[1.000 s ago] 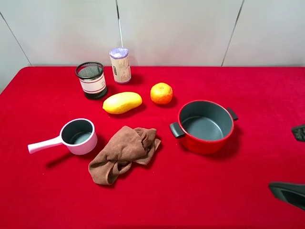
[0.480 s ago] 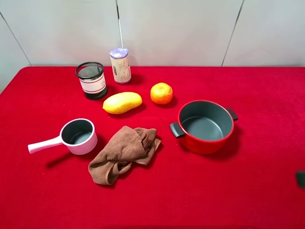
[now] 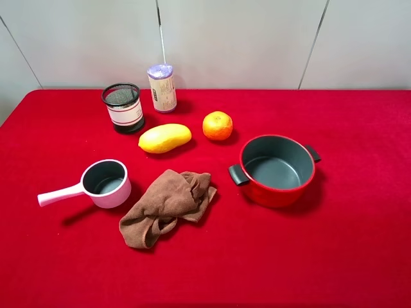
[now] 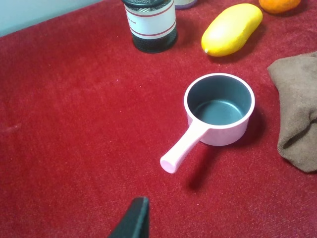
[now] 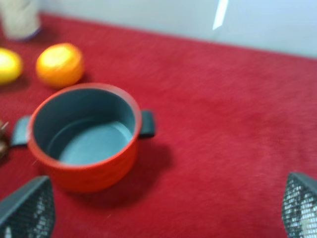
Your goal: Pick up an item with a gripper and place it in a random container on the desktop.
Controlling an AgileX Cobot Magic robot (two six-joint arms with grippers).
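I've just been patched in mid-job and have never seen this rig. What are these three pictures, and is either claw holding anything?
The machine is a robot with two arms, each ending in a claw.

The wide picture comes from a high camera looking down on the red table. Neither arm shows in it. On the table are a black mesh cup, a wrapped jar, a mango, an orange, a red pot, a pink saucepan and a brown cloth.

The other two pictures come from cameras on the wrists. The left gripper shows only one dark fingertip, so I cannot tell whether it is open. The right gripper has its fingers far apart with nothing between them, so it is open and empty.
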